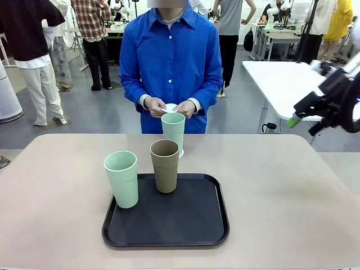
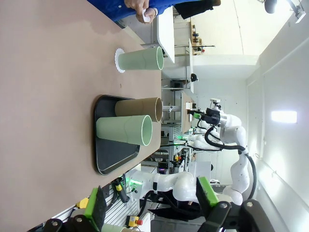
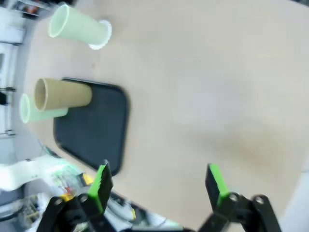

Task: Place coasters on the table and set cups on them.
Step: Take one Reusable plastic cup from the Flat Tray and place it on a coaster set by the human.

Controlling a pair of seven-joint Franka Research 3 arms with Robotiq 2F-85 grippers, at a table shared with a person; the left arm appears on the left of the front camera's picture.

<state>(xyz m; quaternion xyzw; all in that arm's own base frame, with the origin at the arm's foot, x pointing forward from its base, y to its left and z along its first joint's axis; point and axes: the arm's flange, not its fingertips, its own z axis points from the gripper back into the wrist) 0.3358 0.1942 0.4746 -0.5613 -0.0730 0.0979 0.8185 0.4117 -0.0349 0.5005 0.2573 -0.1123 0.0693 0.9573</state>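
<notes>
One pale mint cup (image 1: 173, 130) stands on a white lace coaster (image 1: 181, 153) on the beige table (image 1: 281, 197), near the far edge in front of the person. A brown cup (image 1: 165, 165) and a second mint cup (image 1: 122, 179) stand upright on the black tray (image 1: 169, 225). The person's hands hold more white coasters (image 1: 170, 107) at chest height. My right gripper (image 1: 301, 122) hangs open and empty above the table's far right corner. Its wrist view has the gripper (image 3: 159, 186) over bare tabletop, cups far off. My left gripper (image 2: 152, 203) is open and empty, back from the tray (image 2: 108, 154).
A white table (image 1: 287, 79) stands behind at the right. Several people stand in the background. The tabletop is bare to the left and right of the tray and along the near edge.
</notes>
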